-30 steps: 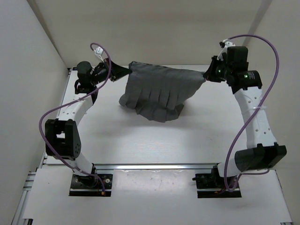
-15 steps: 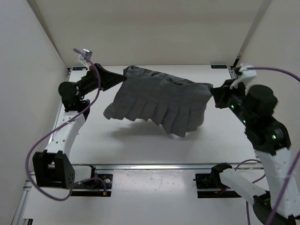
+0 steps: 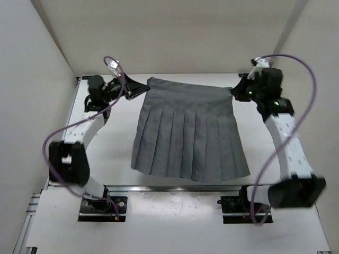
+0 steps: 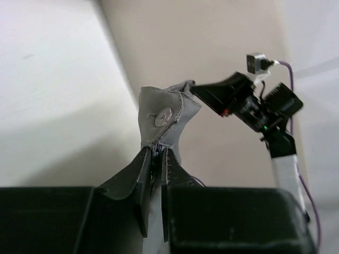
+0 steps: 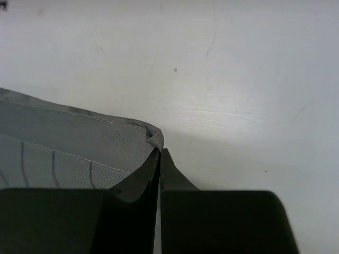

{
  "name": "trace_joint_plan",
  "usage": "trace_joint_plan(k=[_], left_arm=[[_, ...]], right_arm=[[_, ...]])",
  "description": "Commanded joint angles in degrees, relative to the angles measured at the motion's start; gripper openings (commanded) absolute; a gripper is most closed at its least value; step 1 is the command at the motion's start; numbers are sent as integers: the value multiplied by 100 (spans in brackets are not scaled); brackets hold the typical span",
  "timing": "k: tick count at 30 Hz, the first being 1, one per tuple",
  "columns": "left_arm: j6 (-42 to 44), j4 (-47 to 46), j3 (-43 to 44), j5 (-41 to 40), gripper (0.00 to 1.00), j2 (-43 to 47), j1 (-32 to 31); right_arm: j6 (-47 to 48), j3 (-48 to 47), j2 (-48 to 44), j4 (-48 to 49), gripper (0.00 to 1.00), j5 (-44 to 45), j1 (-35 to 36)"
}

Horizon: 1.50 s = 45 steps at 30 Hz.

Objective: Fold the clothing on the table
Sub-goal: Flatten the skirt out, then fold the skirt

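- The dark grey pleated skirt (image 3: 188, 135) is held spread out above the white table (image 3: 114, 153), with its straight waistband toward the far edge and its flared hem close to the metal rail (image 3: 175, 187) along the near edge
- The pleats run lengthwise from waistband to hem, and the hem is spread wider than the waistband, most of all toward the table's near right corner
- The left gripper (image 3: 144, 88) is clamped on the waistband's left corner, near the far left corner of the table — in the left wrist view a bunched fold of fabric bearing a round metal snap (image 4: 163, 116) is pinched between the nearly closed fingers (image 4: 144, 180)
- The right gripper (image 3: 234, 91) is clamped on the waistband's right corner, toward the far right corner of the table — in the right wrist view the stitched corner is nipped at the very tips of fingers pressed together
- The waistband is drawn straight between the two grippers
- The held corners are lifted well clear of the table
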<state>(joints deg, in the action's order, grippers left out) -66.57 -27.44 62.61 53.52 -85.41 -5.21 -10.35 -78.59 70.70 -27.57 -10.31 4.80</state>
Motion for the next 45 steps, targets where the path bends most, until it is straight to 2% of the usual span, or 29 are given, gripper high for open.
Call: trace_joint_plan(k=[1,3,6,11,16,20,23,28,31,34,36,39,41,45], left_arm=[[866,1206,479,-842,0,-1063,-14],[820,1109,795,-1018,0,-1923,-50],[777,1206,1270,-1334,0,-2759,-164],[1198,1759,2148,-1888,0,-3491,-252],[1102,1769,2651,-1740,0,-3983,-217],[1215,1645,2397,-1450,1,-3599,-208],[1488,1567,1827,-1230,2,-3037,-208],[1726,1207,193,-984,1,-1867,-191],[1647,724,-1089,-923,2,-953,-147],[1454,382,-1733,-747,2,-285,-173],[1479,493,-1822,-693,3,-73,-199],[1936,1020,-1384,-965,4,-300,-261],[2217,1222,-797,-1185,4,-599,-296],[2333,1540,461,-1441,3,-1739,-278]], right_arm=[[-117,29,970,647,0,-673,-260],[-187,-227,1891,657,0,-841,-287],[-310,-517,2710,692,0,-833,-374],[-389,-623,3231,1017,0,-736,-462],[-415,-895,3556,912,0,-956,-471],[-213,-378,2969,815,0,-851,-296],[-187,386,2161,833,0,-947,-138],[-117,1492,965,499,0,-807,197],[-186,1977,193,297,0,-710,390],[-335,2382,-467,156,1,-832,347],[-371,2541,-679,147,0,-885,277],[-275,2559,-453,348,0,-903,75],[-187,2393,-111,707,0,-965,-75],[-186,1551,961,1534,0,-876,-303]])
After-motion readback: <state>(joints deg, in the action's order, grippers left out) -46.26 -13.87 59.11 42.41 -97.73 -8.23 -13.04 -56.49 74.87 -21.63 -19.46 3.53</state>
